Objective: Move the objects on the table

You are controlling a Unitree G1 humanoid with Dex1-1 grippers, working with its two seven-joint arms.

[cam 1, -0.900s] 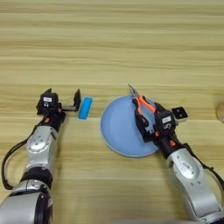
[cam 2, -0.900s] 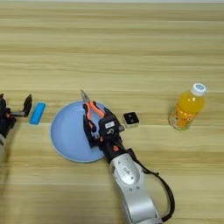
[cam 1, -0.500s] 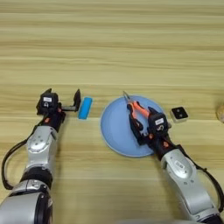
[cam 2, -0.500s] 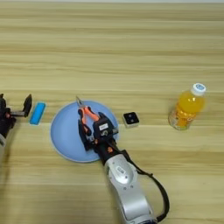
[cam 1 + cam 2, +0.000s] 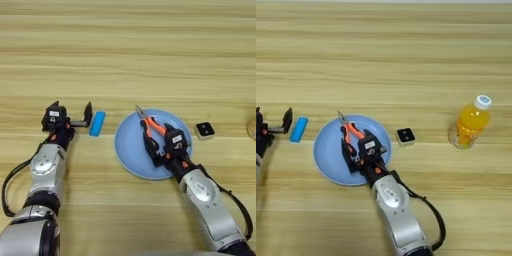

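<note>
My right gripper [image 5: 154, 142] is shut on the pliers [image 5: 151, 126], gripping their orange-and-black handles. It holds them over the middle of the round blue plate [image 5: 128, 148], and the thin metal tip points toward the plate's far left rim. The tiny square grey block [image 5: 204, 130] lies on the table [image 5: 130, 55] just right of the plate, apart from the gripper. My left gripper [image 5: 71, 115] rests open at the left. Its right finger is close to a small blue bar [image 5: 97, 123].
An orange drink bottle [image 5: 471, 123] with a white cap stands upright at the right, beyond the grey block. The blue bar lies between my left gripper and the plate's left rim.
My right gripper has carried the pliers a little left and nearer, over the plate. The grey block now shows in full. The left arm has not moved.
</note>
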